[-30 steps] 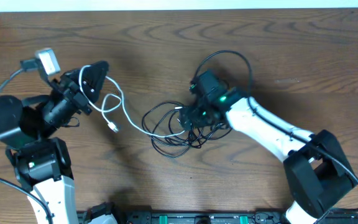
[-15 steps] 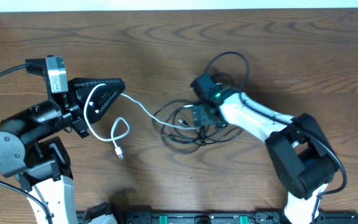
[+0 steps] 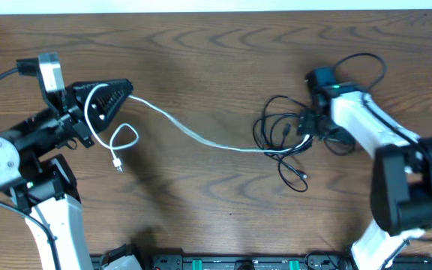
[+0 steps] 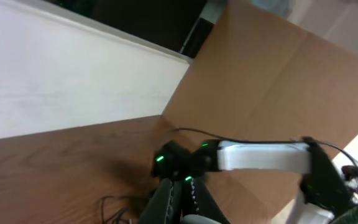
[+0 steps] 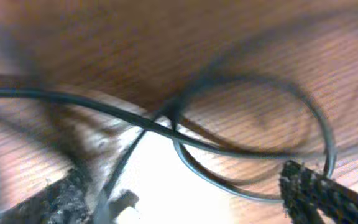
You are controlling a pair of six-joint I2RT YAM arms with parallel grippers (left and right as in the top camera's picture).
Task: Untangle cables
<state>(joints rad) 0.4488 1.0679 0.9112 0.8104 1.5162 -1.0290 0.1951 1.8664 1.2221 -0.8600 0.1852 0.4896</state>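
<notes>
Nearest the arm bases, the white cable (image 3: 193, 135) ended in a small plug (image 3: 116, 166) hanging in the air (image 3: 201, 225), just below a loose loop. Across from it, 1 black tail trailed out of the black cables (image 3: 280, 135), which sat bunched right of centre. The white cable ran from that bunch in a long shallow line to the left gripper (image 3: 122, 93), whose jaws were closed on it. The right gripper (image 3: 311, 129) sat against the bunch's right side. In the right wrist view its 2 fingers (image 5: 73, 193) stood wide apart, unclamped, with black loops (image 5: 166, 127) lying between them. 1 more black loop lay beyond.
</notes>
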